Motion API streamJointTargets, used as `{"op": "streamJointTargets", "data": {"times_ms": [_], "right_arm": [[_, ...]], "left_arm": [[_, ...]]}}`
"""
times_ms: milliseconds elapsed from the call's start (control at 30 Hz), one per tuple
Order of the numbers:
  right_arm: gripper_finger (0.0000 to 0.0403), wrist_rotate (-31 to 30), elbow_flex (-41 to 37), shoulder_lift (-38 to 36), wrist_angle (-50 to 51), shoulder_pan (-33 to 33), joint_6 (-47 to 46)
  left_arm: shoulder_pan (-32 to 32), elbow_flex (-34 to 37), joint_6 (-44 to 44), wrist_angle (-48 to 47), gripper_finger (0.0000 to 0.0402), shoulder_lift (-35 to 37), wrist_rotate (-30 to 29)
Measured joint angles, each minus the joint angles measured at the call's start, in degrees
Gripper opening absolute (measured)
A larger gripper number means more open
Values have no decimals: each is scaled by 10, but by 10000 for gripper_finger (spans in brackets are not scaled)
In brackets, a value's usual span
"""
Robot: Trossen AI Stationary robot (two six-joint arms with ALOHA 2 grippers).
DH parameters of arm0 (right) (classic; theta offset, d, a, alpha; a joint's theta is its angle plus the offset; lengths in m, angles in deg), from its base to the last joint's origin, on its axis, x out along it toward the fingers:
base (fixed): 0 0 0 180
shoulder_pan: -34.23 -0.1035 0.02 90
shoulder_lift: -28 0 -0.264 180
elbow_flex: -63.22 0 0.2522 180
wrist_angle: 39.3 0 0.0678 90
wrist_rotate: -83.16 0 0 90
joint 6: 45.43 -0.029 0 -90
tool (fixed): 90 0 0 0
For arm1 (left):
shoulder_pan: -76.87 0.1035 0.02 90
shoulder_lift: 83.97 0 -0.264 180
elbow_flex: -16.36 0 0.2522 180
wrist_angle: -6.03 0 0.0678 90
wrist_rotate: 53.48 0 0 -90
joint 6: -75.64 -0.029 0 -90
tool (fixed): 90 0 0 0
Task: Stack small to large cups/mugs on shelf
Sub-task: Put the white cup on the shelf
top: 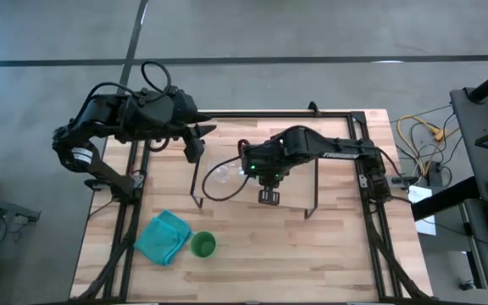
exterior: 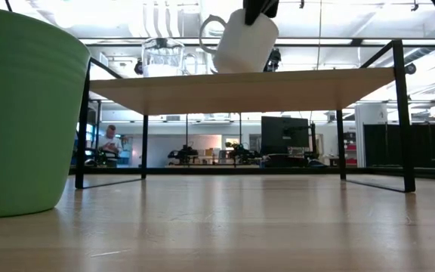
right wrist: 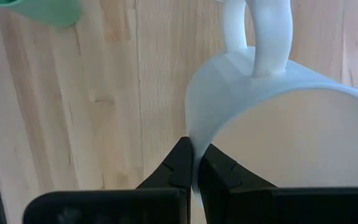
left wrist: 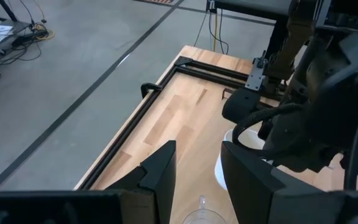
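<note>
From above, the right gripper (top: 268, 178) sits over the middle of the shelf (top: 295, 182), its body hiding the white mug, while the clear glass cup (top: 221, 175) shows just beside it on the shelf's left part. The left gripper (top: 195, 146) waits near the shelf's back-left corner. The green cup (top: 202, 245) stands upright on the bench (top: 312, 254) near the front edge, just beside the teal cloth (top: 164, 237), well apart from the shelf, with bare bench to its right. The low view shows what the top view hides: the white mug (exterior: 242, 41) hangs tilted above the shelf board (exterior: 240, 85), its handle toward the glass cup (exterior: 162, 57), which stands upright on the board; whether the mug's base touches the board is not clear. The green cup (exterior: 25, 113) fills the near left, pale green with a rolled rim. In the left wrist view the jaws stand released, with the glass's rim (left wrist: 202, 213) between them farther down and the mug's white rim (left wrist: 236, 155) partly hidden beyond. In the right wrist view the jaws are clenched on the mug's thin wall (right wrist: 278, 124), handle pointing away.
</note>
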Motion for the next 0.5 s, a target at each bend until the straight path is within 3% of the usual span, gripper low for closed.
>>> {"op": "streamJointTargets", "data": {"times_ms": [500], "right_arm": [[9, 42, -5, 3, 0, 11, -75]], "left_arm": [[0, 0, 0, 0, 114, 0, 0]]}}
